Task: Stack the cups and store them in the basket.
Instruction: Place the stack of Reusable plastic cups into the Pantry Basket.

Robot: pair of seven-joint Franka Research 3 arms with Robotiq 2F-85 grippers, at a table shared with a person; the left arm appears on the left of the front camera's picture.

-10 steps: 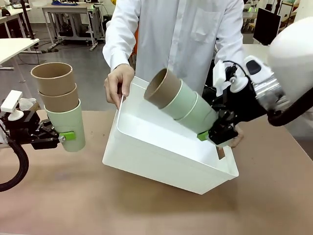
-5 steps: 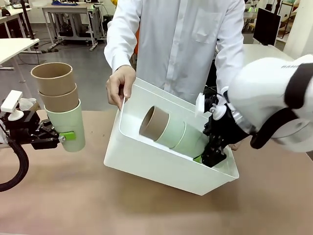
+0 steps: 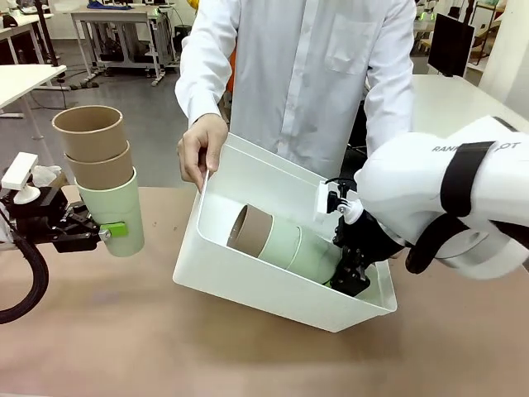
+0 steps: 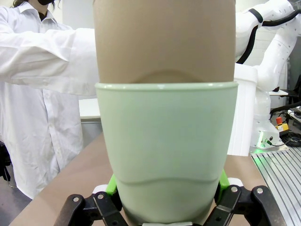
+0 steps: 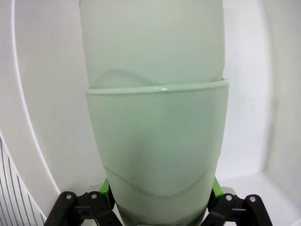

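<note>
One cup stack [image 3: 285,242] lies sideways in the tilted white basket [image 3: 248,285]; a second stack [image 3: 103,175] stands upright, seemingly aloft.

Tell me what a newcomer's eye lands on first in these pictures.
The right gripper holds a sideways stack of three cups inside the tilted white basket at centre, which a person's hand grips at its far-left corner. At the left, the left gripper holds another three-cup stack upright above the table.
</note>
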